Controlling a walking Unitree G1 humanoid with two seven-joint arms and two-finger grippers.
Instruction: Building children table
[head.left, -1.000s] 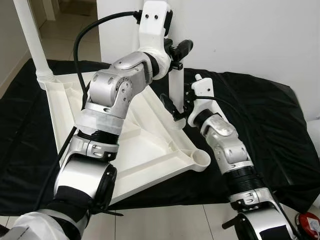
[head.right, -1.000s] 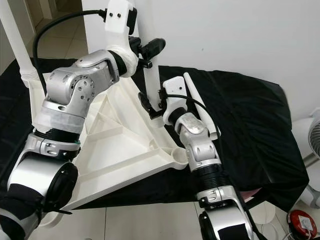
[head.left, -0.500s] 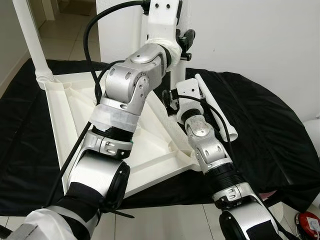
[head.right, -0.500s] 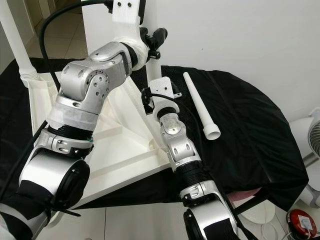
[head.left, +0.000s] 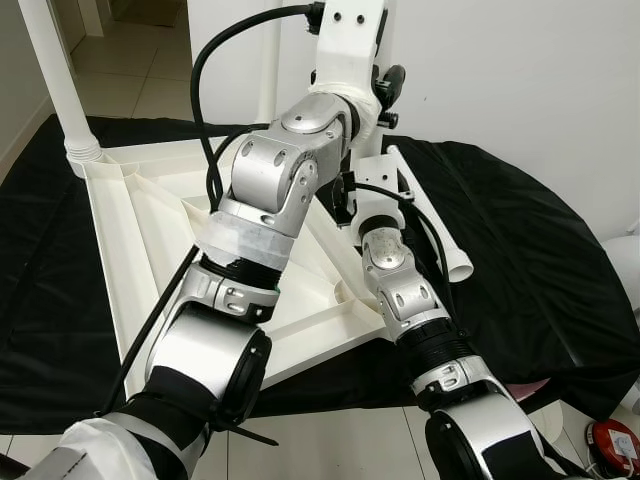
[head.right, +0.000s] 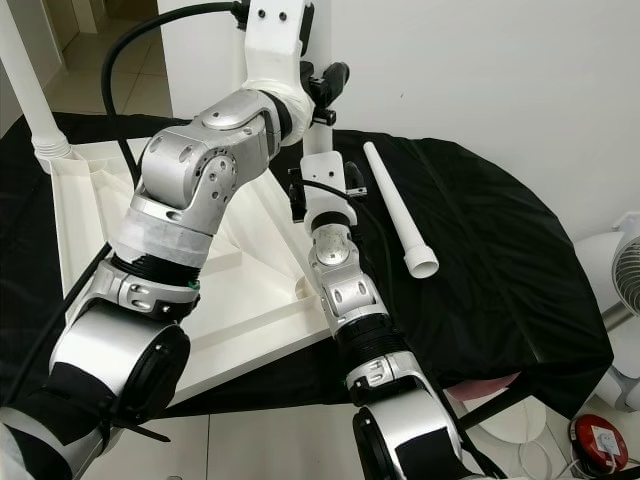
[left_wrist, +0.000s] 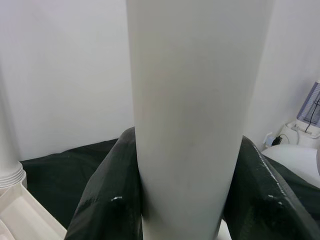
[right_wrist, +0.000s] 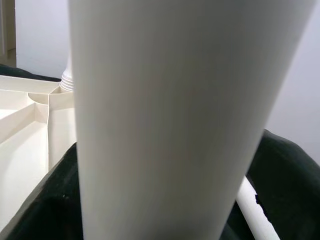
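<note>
Our left gripper (left_wrist: 182, 220) and right gripper (right_wrist: 150, 220) both clamp black fingers (left_wrist: 102, 200) around the same upright white leg (left_wrist: 195, 100), smooth and round, held at the upturned white tabletop (head.left: 140, 215) on the black cloth (head.right: 500, 260). Another leg (head.right: 398, 208) lies loose beside it.

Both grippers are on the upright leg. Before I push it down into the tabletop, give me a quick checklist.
1. Left gripper closed on upright leg: ok.
2. Right gripper around the same leg: ok.
3. Leg seated in its corner socket: cannot tell, arms hide it.
4. Upturned tabletop lying on black cloth: ok.
5. Far-left leg already standing: ok.
6. Spare leg lying on the cloth, apart from the tabletop: ok.
</note>
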